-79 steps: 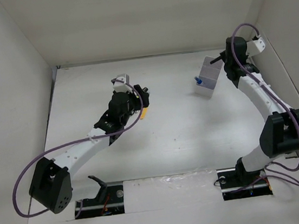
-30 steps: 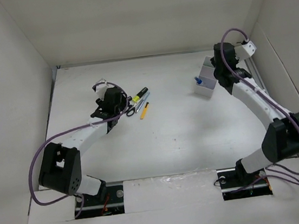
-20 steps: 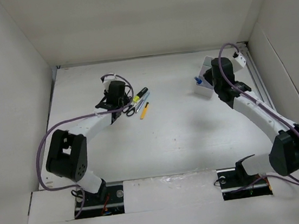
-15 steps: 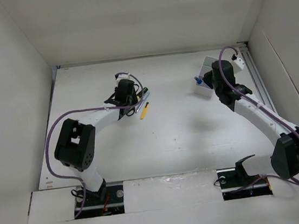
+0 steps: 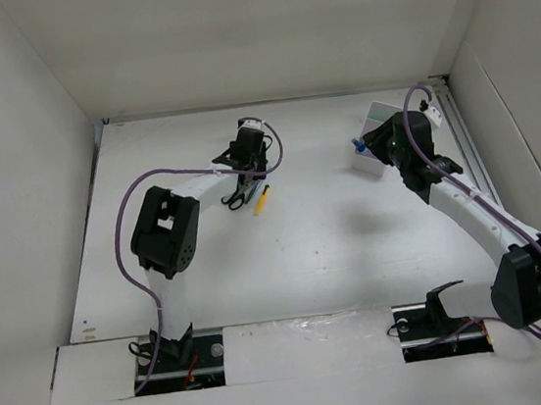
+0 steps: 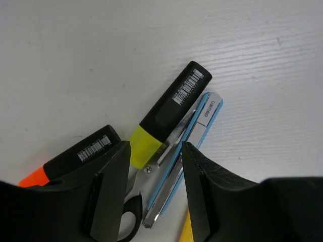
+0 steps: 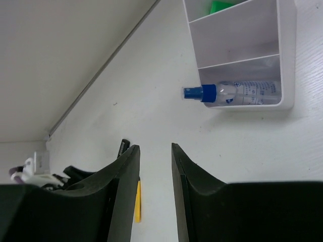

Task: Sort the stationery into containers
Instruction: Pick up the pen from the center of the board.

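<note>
Highlighter (image 6: pixel 169 113) slanting up-right on the surface, yellow end seen between the left fingers (image 6: pixel 111 186), parted and empty; right fingers (image 7: pixel 123 191), likewise parted and empty, well apart near tray (image 7: pixel 287 50).

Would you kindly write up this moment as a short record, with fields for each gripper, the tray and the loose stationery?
left gripper: jaws apart, empty, over the yellow-and-black highlighter
right gripper: jaws apart, empty, apart from the tray
tray contents: blue-capped bottle lying in one end compartment, cap past the rim; green item at the other end; middle compartment appears bare
loose items: highlighter, orange-tipped marker, scissors, silver-blue utility knife, yellow stick, bunched together on the table
</note>
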